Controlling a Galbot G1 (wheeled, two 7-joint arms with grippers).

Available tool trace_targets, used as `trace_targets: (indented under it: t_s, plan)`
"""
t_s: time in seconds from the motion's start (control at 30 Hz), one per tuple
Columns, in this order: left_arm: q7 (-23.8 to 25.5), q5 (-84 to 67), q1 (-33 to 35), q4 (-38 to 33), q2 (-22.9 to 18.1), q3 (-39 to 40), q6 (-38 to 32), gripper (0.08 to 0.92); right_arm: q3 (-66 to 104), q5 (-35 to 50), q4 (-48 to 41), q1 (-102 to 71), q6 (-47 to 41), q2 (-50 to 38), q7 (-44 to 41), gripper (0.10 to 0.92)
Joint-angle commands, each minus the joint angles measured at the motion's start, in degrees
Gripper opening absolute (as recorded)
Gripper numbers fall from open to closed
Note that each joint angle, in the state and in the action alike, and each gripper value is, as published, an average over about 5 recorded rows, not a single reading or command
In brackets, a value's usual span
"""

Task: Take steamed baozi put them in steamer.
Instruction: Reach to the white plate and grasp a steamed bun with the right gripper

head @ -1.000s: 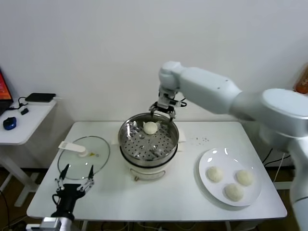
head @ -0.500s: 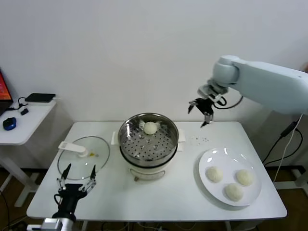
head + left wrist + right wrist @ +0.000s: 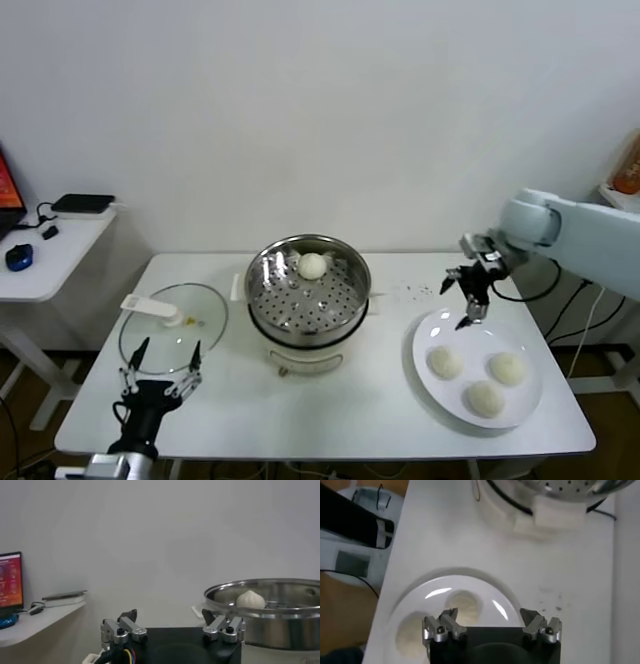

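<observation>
While one round white dough bun point(image 3: 313, 265) sits in the shiny perforated steel steamer basket point(image 3: 308, 285), my right gripper point(image 3: 468, 297) hangs spread and empty above the large white plate point(image 3: 430, 335).

The steamer point(image 3: 308, 283) is a round, shiny steel basket with a perforated floor, standing upright on a white pot base near the middle of the surface point(image 3: 330, 400). One steamed baozi point(image 3: 313, 265), a smooth white dome, lies inside it at the far edge of the floor. Three more baozi point(image 3: 445, 362) point(image 3: 508, 368) point(image 3: 486, 399) sit close together on a large white plate point(image 3: 430, 330), well apart from the steamer on the robot's right.
</observation>
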Motion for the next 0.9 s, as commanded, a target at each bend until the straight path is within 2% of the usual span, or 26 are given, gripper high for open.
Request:
trace_targets:
  t_s: [0.03,0.37,0.9]
  plan:
    - [0.09,-0.11,0.14,-0.26,0.03,0.11,-0.11,0.823,1.94,-0.17,-0.35,-8.07,-4.07,-2.54,2.00,0.823]
    - [0.27,-0.02,-0.51,0.88,0.02,0.35,-0.14,0.823,5.67,-3.80,-3.47,-14.66,-3.71,-0.32,8.69,0.823]
    - [0.16,0.02,-0.41,2.25,-0.11,0.16,-0.55,0.823,8.49,-6.26,-5.28,-20.07,-3.51,2.30,10.31,0.823]
